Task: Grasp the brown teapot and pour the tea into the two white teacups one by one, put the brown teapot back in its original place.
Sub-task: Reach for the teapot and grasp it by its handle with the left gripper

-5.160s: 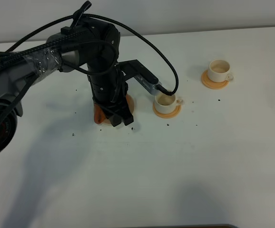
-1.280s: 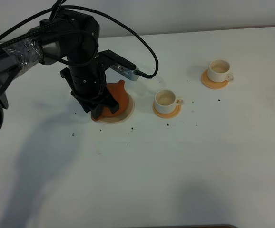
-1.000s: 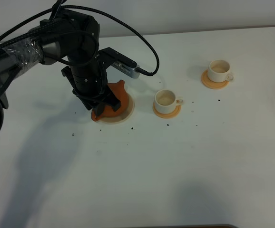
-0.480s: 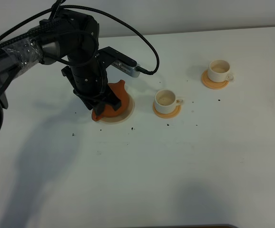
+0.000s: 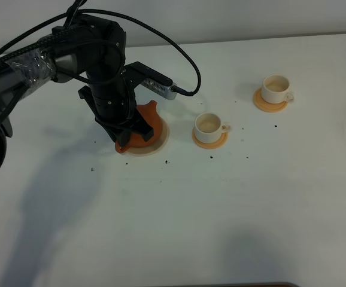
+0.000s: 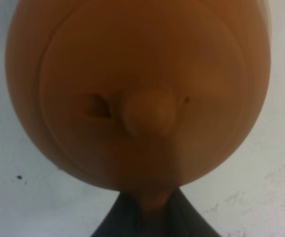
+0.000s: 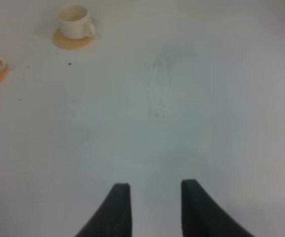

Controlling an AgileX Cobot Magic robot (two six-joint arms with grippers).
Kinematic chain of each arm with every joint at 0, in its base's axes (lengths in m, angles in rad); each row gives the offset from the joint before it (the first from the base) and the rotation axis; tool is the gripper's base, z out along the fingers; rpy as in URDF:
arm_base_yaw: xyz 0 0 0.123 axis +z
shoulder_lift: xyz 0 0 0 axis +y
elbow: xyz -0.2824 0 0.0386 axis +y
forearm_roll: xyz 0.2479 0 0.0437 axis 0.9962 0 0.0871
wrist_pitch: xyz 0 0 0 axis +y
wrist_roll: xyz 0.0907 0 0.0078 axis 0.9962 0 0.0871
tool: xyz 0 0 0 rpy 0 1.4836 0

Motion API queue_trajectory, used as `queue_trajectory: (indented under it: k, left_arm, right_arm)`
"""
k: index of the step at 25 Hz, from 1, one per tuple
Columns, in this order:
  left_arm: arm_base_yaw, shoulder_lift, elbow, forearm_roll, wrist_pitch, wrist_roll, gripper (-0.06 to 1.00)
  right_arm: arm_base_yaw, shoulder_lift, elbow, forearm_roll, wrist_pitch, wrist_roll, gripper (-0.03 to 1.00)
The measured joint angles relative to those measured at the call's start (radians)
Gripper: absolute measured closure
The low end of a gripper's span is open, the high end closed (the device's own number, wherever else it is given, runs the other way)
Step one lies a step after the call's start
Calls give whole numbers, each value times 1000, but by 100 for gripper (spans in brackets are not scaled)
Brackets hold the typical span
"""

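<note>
Your left gripper (image 6: 150,210) is clamped on the handle of the brown teapot (image 6: 137,94), pot body just beyond the fingertips: the grasp looks made, so lift it clear next.

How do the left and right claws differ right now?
The left claw is shut on the handle of the brown teapot; the right claw stands open, empty. The left is at the pale coaster; the right hangs over the table. Both have dark fingers.

no readable text, labels or numbers
</note>
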Motion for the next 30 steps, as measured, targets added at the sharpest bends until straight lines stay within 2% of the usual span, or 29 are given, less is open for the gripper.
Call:
queue_trajectory:
  k: [30]
  left_arm:
    - [-5,-32,0,-17,-25,9,83]
  right_arm:
    - [0,0,0,0,0,0,73]
